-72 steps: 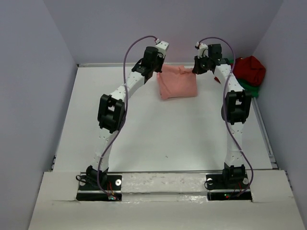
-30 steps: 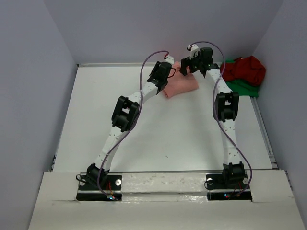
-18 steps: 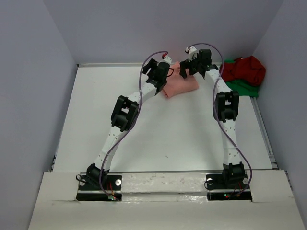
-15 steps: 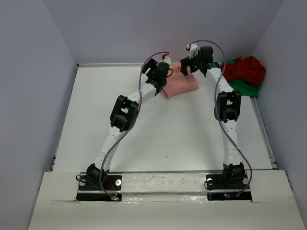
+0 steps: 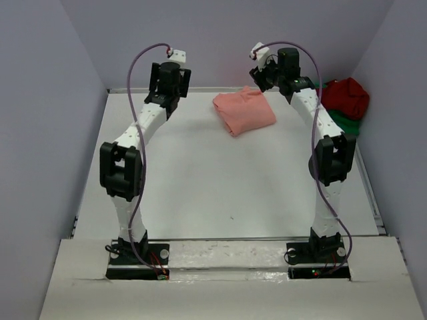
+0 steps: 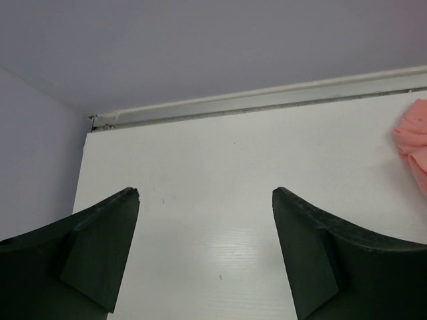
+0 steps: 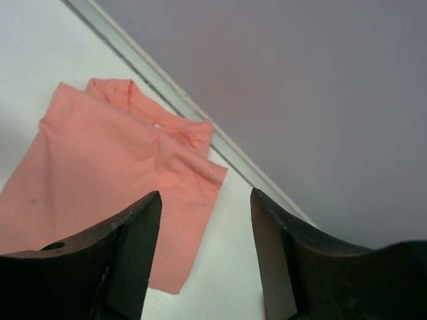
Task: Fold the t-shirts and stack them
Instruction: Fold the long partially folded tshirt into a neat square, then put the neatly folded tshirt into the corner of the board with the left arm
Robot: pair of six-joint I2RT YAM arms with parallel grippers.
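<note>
The salmon-pink t-shirt (image 5: 243,112) lies folded and slightly askew on the white table near the back wall; it also shows in the right wrist view (image 7: 113,167) and at the right edge of the left wrist view (image 6: 413,143). The dark red t-shirt (image 5: 347,97) lies bunched on the bright green t-shirt (image 5: 341,121) in the back right corner. My left gripper (image 5: 168,81) (image 6: 205,193) hangs wide open over bare table at the back left, well left of the pink shirt. My right gripper (image 5: 277,70) (image 7: 205,193) hovers open just right of the pink shirt, holding nothing.
Lilac walls close in the table (image 5: 220,180) on the left, back and right. A white rail (image 6: 267,100) runs along the back edge and meets the left wall at the corner (image 6: 93,121). Both arm bases sit at the near edge.
Both grippers have come up off the pink shirt. The left arm swung far to the left and its jaws widened; the right arm rose toward the back wall and its jaws widened too.
</note>
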